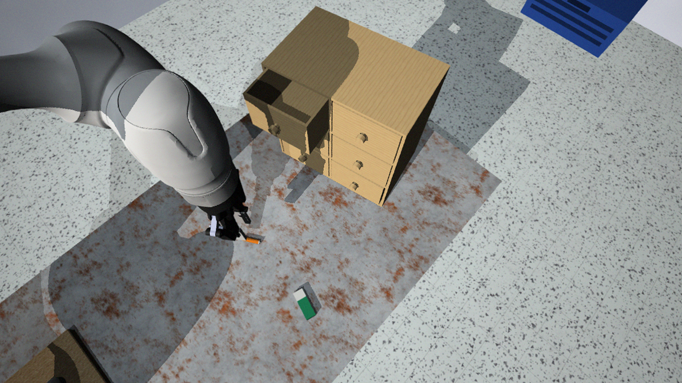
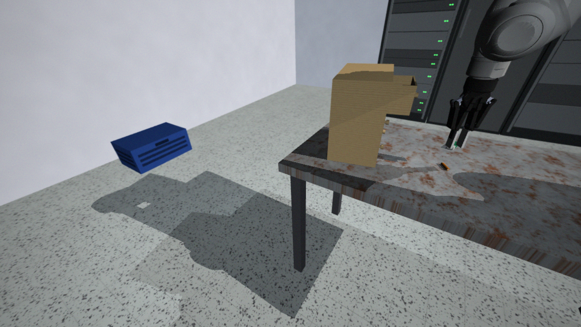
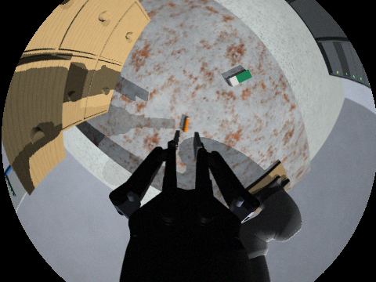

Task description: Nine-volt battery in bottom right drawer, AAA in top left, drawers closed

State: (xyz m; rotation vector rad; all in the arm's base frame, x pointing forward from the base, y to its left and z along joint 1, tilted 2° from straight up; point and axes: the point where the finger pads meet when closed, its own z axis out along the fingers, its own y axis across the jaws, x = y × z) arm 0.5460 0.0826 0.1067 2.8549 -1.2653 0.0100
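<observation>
Orange cylinder [image 1: 253, 240] [image 2: 445, 166] [image 3: 186, 124], taken to be the AAA battery, is seen lying on its side on the table [image 1: 383, 320] [image 2: 507, 162] [image 3: 266, 110], just ahead of the fingertips in the wrist view, near frame centre. Gripper [image 1: 243, 227] [image 2: 456, 145] [image 3: 186, 137] is held fairly narrow, nothing gripped, gap left between the fingers; presumably preset for a slim part so little closing is needed. Tips are judged above table level, not around the battery.

Top-left drawer [image 1: 289, 132] [image 2: 400, 97] [image 3: 23, 98] is pulled partway out of the chest [image 1: 388, 65] [image 2: 357, 121] [image 3: 82, 35], upper middle of the top view, likely so the AAA can be dropped in. Too much more pull and droop is risked.

Green-and-white block [image 1: 306, 305] [image 2: 455, 143] [image 3: 240, 77], possibly the nine-volt, sits well apart, below centre in the top view; the green between the fingers in the exterior view is only this block behind them. Bottom-right drawer [image 1: 367, 191] [image 3: 125, 43] is seen pushed in.
</observation>
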